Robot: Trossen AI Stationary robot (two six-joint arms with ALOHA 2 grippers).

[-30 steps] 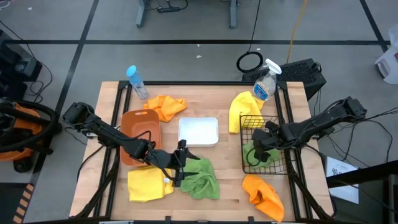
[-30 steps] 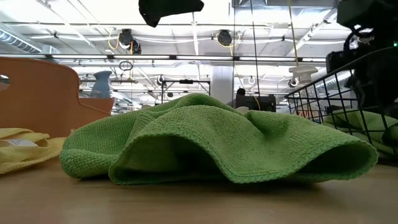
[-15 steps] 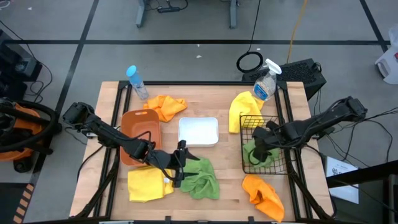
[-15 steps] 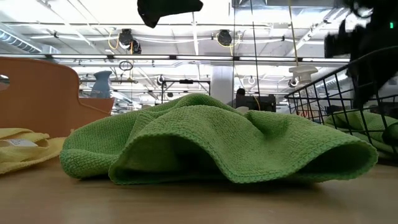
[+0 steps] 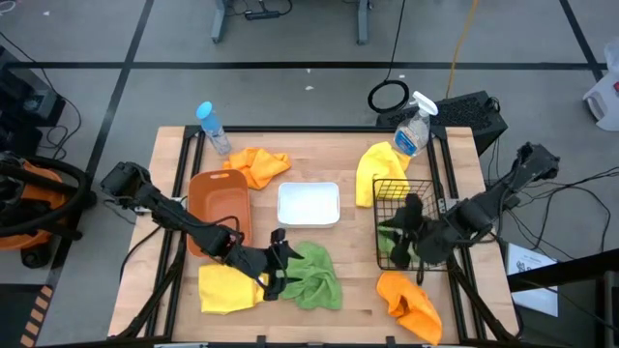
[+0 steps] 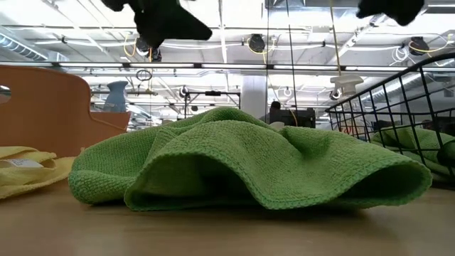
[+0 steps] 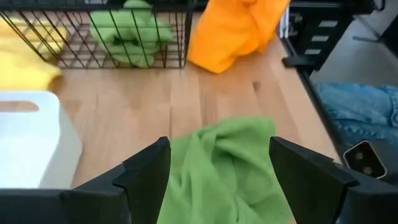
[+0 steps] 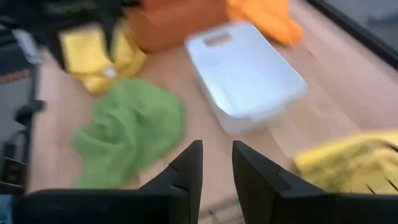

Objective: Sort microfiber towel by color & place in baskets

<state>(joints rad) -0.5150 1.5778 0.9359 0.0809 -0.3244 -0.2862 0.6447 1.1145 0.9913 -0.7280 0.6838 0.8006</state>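
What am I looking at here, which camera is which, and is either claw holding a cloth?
Two robot arms work at a wooden table. One picture looks straight down, one level across the tabletop, two from the wrists. The left gripper hangs open over a loose green towel, empty. The right gripper, open and empty, is above the black wire basket, which already holds another green towel. An orange tub and a white tub stand mid-table, with yellow and orange towels lying around.

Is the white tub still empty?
Empty. The high view shows the white tub with a bare floor; the left wrist view shows only its outer corner, and no towel in it.
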